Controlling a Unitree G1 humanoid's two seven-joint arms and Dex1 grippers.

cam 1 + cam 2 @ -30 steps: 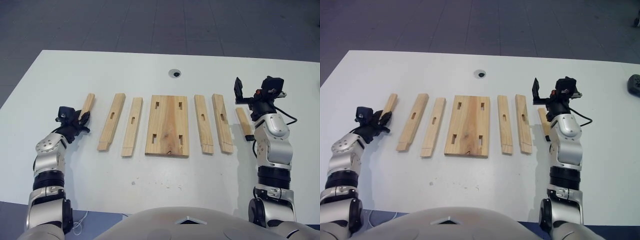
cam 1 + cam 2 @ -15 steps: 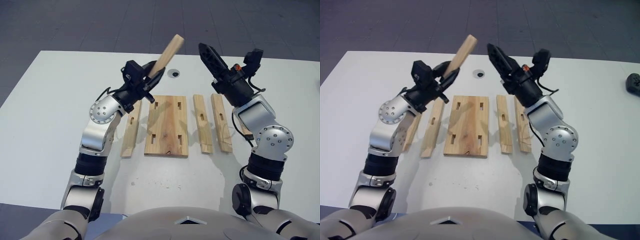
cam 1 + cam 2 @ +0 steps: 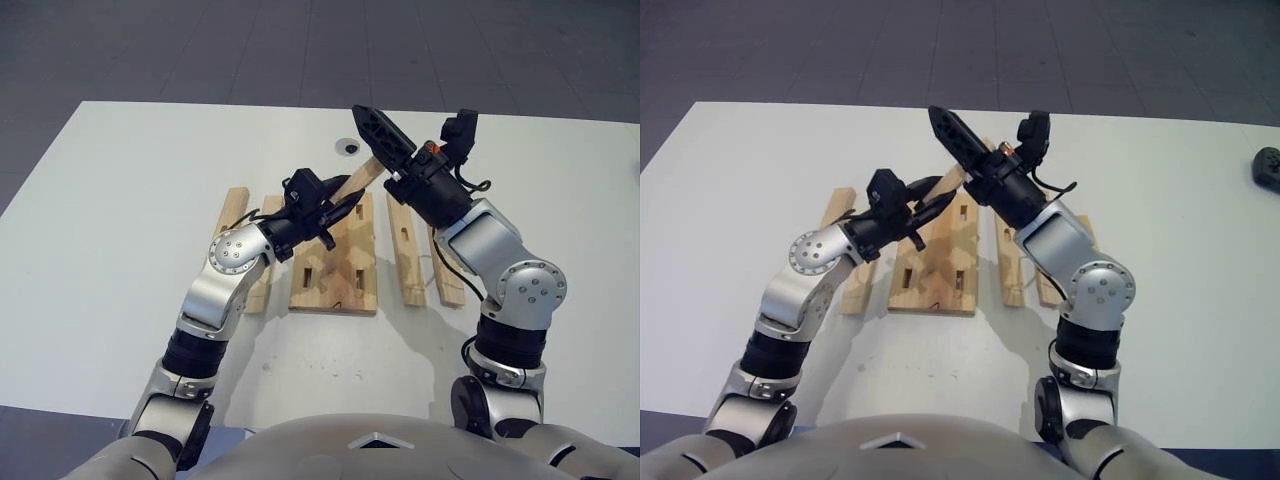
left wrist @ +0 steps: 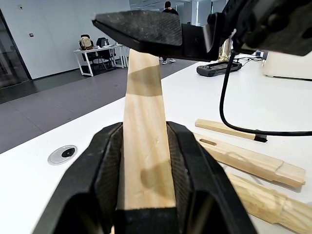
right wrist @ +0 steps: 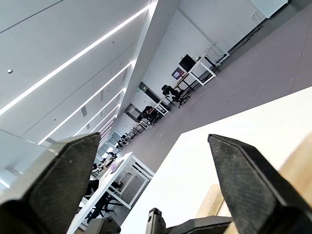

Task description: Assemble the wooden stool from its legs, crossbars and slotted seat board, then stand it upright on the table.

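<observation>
Both arms have swung inward over the last half second: the left gripper [image 4: 146, 151] has brought the crossbar [image 3: 362, 177] down from its higher position to hang tilted over the seat board [image 3: 345, 280], and the right gripper [image 5: 153, 146] has come across to meet the bar's upper end. The left claw is clamped on the bar's lower part, while the right claw's fingers [image 3: 378, 128] stand apart around the top end; whether they touch the wood I cannot tell. This looks like a handover or a 2-handed regrip so the bar can be mated with a leg, so assembly has barely begun. Nothing here is a true container; the nearest are the slots in the seat board, and those that show hold nothing. 4 legs [image 3: 405, 250] lie flat on the table [image 3: 130, 200] beside the board, and a second crossbar [image 4: 229, 129] lies beyond them.
</observation>
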